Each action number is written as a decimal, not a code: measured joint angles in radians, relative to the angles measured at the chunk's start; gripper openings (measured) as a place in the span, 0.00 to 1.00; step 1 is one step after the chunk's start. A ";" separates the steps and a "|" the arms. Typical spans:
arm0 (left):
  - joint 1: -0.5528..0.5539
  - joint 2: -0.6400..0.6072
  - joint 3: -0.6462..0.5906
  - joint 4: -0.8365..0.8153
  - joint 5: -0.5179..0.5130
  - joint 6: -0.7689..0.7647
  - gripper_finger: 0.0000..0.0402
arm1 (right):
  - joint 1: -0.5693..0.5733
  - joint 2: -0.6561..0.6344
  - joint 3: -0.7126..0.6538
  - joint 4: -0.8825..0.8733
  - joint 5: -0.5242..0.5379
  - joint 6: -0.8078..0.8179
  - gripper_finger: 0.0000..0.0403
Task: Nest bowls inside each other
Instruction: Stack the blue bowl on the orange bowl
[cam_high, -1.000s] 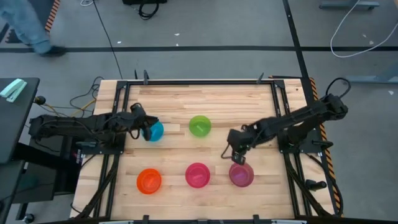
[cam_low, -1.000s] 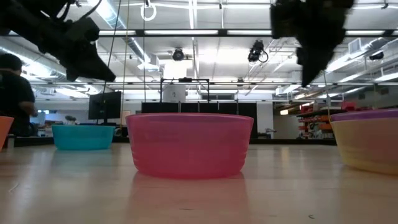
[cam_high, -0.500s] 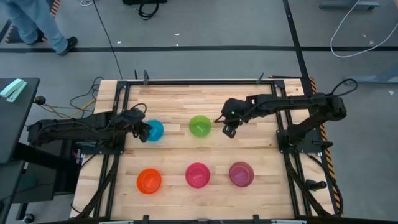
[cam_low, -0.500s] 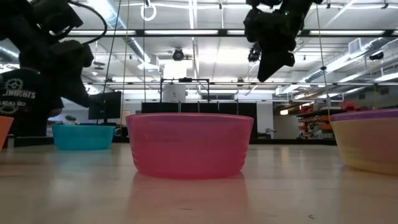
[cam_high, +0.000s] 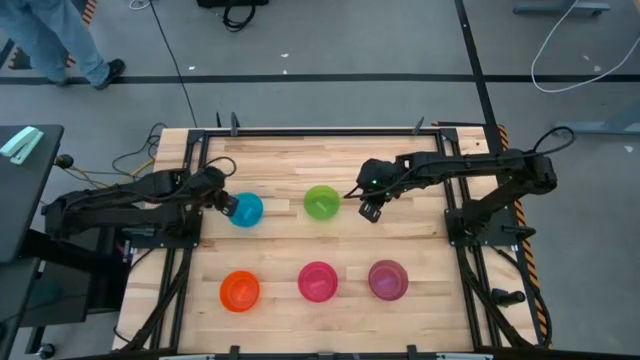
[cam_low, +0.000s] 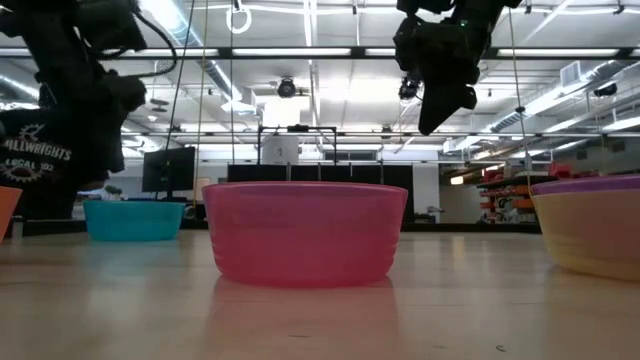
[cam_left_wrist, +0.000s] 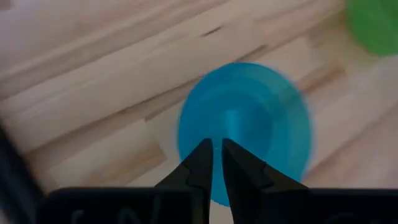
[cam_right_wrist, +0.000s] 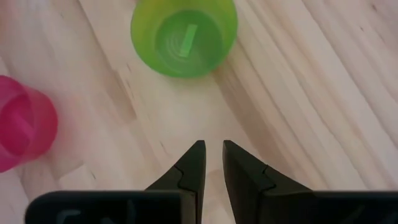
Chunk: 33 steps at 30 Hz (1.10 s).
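Observation:
Five bowls show upright on the wooden table in the high view: blue (cam_high: 247, 211), green (cam_high: 321, 202), orange (cam_high: 240, 291), magenta-pink (cam_high: 317, 281) and purple (cam_high: 388, 280). In the low view the purple rim (cam_low: 590, 184) sits in a yellow bowl (cam_low: 592, 235). My left gripper (cam_high: 228, 204) hovers over the blue bowl's (cam_left_wrist: 249, 130) left edge, its fingers together. My right gripper (cam_high: 370, 211) hangs in the air just right of the green bowl (cam_right_wrist: 183, 37), with a narrow gap between its fingertips (cam_right_wrist: 212, 149).
Black frame rails (cam_high: 196, 200) run along the table's left and right sides. A person's legs (cam_high: 70, 40) move on the floor beyond the far left corner. Bare wood lies between the far row and the near row of bowls.
My right gripper has risen from the purple bowl at the near right and swung toward the far edge, stopping beside the green bowl; it has held there for the last half second. My left gripper has drawn slightly toward the table's left edge. The bowls have stayed put.

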 joint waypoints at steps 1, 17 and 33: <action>0.020 0.028 0.002 -0.014 0.005 0.001 0.10 | 0.004 0.000 0.000 0.000 0.000 0.000 0.16; 0.202 0.353 0.063 0.086 0.123 0.140 0.17 | 0.038 0.000 -0.001 0.001 0.000 0.001 0.16; 0.280 0.449 0.063 0.101 0.127 0.183 0.20 | 0.038 0.000 -0.001 0.002 0.000 0.004 0.16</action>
